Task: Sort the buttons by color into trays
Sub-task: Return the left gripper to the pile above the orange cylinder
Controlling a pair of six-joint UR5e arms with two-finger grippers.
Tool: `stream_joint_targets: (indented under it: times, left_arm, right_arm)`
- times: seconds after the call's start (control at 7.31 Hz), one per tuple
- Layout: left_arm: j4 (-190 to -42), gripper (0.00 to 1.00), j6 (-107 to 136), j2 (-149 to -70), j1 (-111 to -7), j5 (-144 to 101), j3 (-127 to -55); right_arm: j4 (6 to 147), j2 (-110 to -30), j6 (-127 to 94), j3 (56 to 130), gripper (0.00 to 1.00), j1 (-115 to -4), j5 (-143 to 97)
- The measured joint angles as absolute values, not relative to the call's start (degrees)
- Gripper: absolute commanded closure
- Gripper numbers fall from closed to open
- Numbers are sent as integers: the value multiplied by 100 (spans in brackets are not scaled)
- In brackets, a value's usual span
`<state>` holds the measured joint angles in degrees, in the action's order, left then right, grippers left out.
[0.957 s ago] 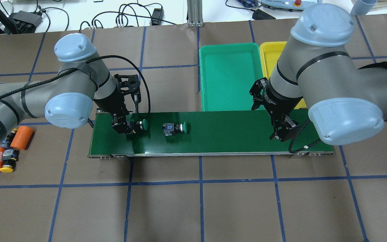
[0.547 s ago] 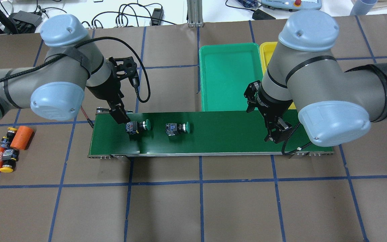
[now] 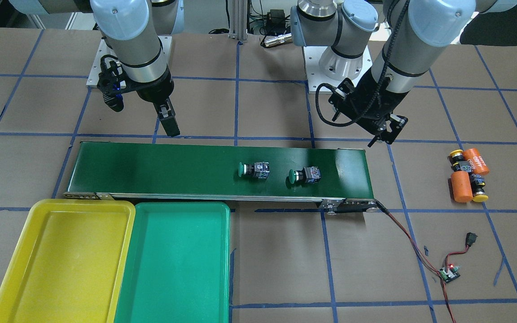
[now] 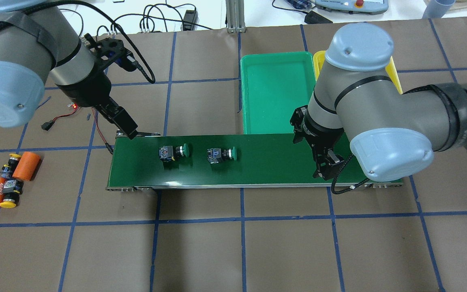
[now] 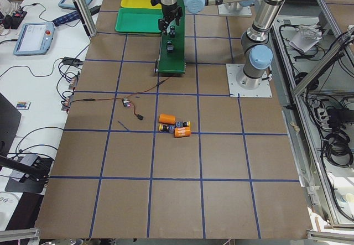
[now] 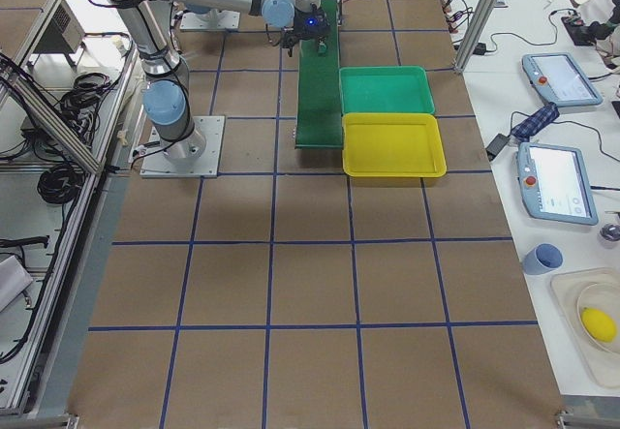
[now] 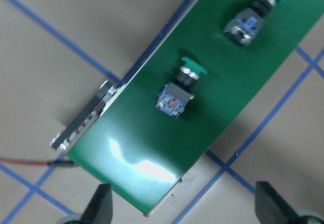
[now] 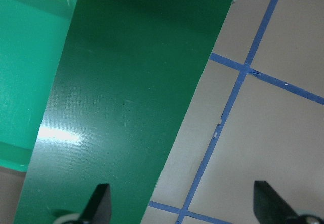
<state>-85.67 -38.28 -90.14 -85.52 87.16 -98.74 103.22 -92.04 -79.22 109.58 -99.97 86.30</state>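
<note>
1. Brown-papered desk (image 4: 233, 251) carries a dark-green belt (image 4: 266, 162); green buttons (image 4: 173, 152) lie on it, apart.
2. Yellow buttons (image 4: 8, 201) lie off the belt, among orange cylinders (image 4: 26, 166).
3. Green tray (image 4: 276, 93) and yellow tray (image 3: 67, 255) sit side by side.
4. Left claw (image 7: 188, 206) and right claw (image 8: 185, 204) are spread, holding nothing.

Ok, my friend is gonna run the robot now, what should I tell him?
Left hand: open, empty, raised near one end of the conveyor belt.
Right hand: open, empty, over its other end.
Two green buttons lie on the belt; two yellow buttons sit on the table beside the orange cylinders.
Green tray and yellow tray hold nothing.
Done: nothing sorted. Left: all four buttons.
</note>
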Motion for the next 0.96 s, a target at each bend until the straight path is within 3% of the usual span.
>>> stream_joint_targets:
  times: [0.41, 0.96]
  left_arm:
    - [-8473, 0, -2890, -9127, -7373, 8753, -10050]
    - [-7253, 0, -3790, -9665, -5555, 9100, -10592]
  right_arm:
    - [10628, -8989, -8006, 10960, 0, -10116, 8574]
    - [11169, -8592, -8630, 10922, 0, -10421, 8619]
